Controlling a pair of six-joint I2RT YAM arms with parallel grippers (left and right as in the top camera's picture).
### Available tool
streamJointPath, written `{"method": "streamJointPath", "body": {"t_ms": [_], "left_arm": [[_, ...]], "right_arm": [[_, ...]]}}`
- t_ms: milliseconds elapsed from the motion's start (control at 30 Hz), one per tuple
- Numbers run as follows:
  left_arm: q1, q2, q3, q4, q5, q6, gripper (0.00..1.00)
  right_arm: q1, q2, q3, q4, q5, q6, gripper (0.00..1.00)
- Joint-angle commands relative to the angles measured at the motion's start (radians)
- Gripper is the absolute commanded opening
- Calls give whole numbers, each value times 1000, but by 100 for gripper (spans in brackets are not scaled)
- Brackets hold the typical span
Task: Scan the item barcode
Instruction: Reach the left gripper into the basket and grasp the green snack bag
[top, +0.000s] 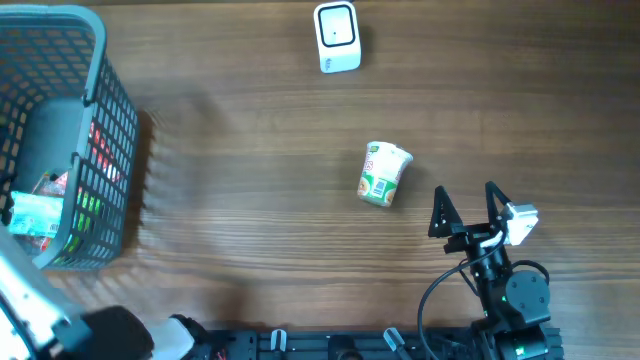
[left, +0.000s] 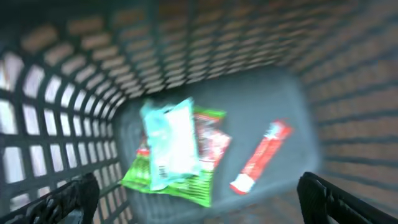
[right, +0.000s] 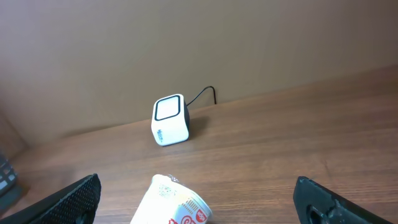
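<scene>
The cup (top: 384, 173) lies on its side on the worktop (top: 250, 210), between the scanner (top: 337, 37) and the right jaws, which are wide open and empty, while the left jaws hang open over the basket (top: 112, 150) of packets (left: 171, 146).

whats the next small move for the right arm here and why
Probably ease the right gripper forward and down around the noodle cup. Its jaws stand open and empty, the cup lies on its side on the table just ahead of them, untouched, and the scanner sits farther beyond, so a grasp likely has to come first.
</scene>
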Motion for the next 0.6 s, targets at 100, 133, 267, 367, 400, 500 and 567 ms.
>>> {"method": "streamJointPath", "body": {"t_ms": [100, 133, 267, 367, 400, 500, 567], "left_arm": [[34, 139, -245, 121, 5, -42, 100], [34, 159, -276, 145, 5, -38, 100], [35, 227, -390, 277, -5, 11, 100], [35, 268, -403, 325, -1, 68, 100], [35, 281, -403, 331, -1, 69, 100], [35, 342, -403, 343, -1, 89, 100], [35, 385, -403, 342, 2, 89, 100]], "right_arm": [[-4, -4, -1, 5, 3, 10, 100], [-4, -4, -1, 5, 3, 10, 100], [-4, -4, -1, 5, 3, 10, 100], [-4, -4, -1, 5, 3, 10, 100], [-4, -4, -1, 5, 3, 10, 100], [-4, -4, -1, 5, 3, 10, 100], [-4, -4, -1, 5, 3, 10, 100]]}}
